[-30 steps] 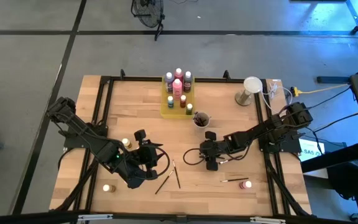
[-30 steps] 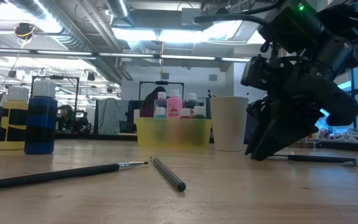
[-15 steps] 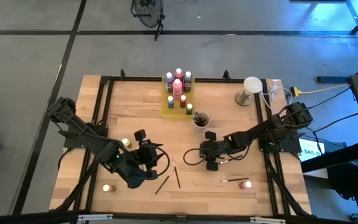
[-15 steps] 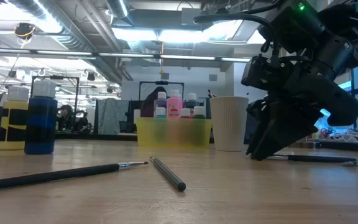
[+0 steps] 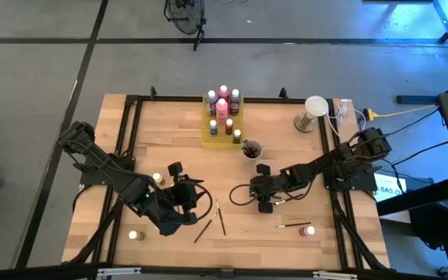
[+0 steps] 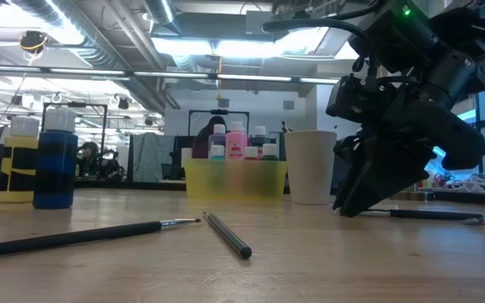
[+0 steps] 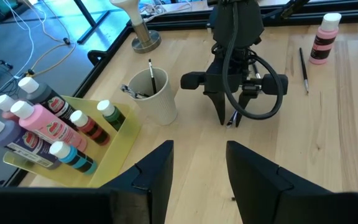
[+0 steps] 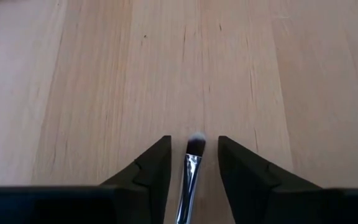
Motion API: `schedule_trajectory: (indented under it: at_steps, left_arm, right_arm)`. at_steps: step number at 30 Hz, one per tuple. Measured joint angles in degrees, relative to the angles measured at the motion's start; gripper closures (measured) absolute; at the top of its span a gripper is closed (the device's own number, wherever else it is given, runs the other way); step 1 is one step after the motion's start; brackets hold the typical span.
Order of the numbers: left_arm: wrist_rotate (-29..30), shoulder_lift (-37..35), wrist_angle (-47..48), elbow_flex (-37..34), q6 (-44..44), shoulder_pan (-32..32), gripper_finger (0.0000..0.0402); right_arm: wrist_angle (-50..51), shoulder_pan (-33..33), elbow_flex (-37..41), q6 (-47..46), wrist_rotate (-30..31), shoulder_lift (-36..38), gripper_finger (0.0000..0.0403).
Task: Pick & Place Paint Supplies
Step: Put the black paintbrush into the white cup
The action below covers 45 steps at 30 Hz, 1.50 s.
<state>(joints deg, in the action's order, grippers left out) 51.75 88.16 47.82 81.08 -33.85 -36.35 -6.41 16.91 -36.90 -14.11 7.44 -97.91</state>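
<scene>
Pale wooden worktop point(image 5: 286, 249) in a black frame, grey floor around, workshop lights behind. Yellow tray point(image 5: 207, 141) at the middle of the far edge, stocked with about 7 paint bottles point(image 5: 222, 107); white cup point(image 5: 252, 148) just beside the tray's right corner, already holding brushes.

Against the views from 1 second back: nothing shifted, neither arm, neither bottle nor brush. Reads as a pause right at the grasp, not as progress made.

Right gripper point(image 8: 191, 144) low at the middle of the worktop, tips on or just above the wood, fingers set to either side of a thin brush point(image 8: 190, 171). Bristle end poking out just past the fingertips, handle running back between them. A sliver of wood visible on each side of the handle, so straddling, not yet clamped. Probably 1 squeeze away from lifting, then a short carry to the cup.

Left gripper point(image 7: 201, 149) toward the near left corner, fingers parted, nothing between them, facing the right arm.

Left to collect: 2 brushes point(image 5: 212, 218) in a V near the near edge, 1 brush point(image 5: 294, 225) and a pink-capped bottle point(image 5: 310, 231) toward the near right corner, 2 small bottles point(image 5: 133, 235) along the left edge.
</scene>
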Motion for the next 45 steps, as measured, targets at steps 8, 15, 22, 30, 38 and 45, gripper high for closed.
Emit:
schedule_trajectory:
  at_steps: [8,15,22,30,38,45]
  left_arm:
    - [0.0,0.0,0.0,0.0,0.0,0.0,0.0258]
    - [0.0,0.2,0.0,0.0,0.0,0.0,0.0258]
    - [-0.4,1.3,0.0,0.0,0.1,0.0,0.0258]
    - [-0.4,1.4,0.0,0.0,0.1,0.0,0.0258]
    - [-0.4,1.4,0.0,0.0,0.1,0.0,0.0258]
    - [-0.4,1.4,0.0,0.0,1.2,0.0,0.0258]
  right_arm:
    - [-1.0,-0.1,0.0,0.0,-0.2,-0.1,0.027]
    - [-0.1,-0.1,-0.1,-0.2,-0.2,-0.1,0.0274]
    - [0.3,-0.6,-0.1,-1.5,-0.2,-0.1,0.0316]
    - [1.0,-1.3,-0.2,-1.6,-1.4,0.0,0.0382]
    - [1.0,-1.3,-0.2,-1.6,-1.5,0.0,0.0399]
    - [-5.0,-1.2,0.1,1.2,-4.4,-0.4,0.0401]
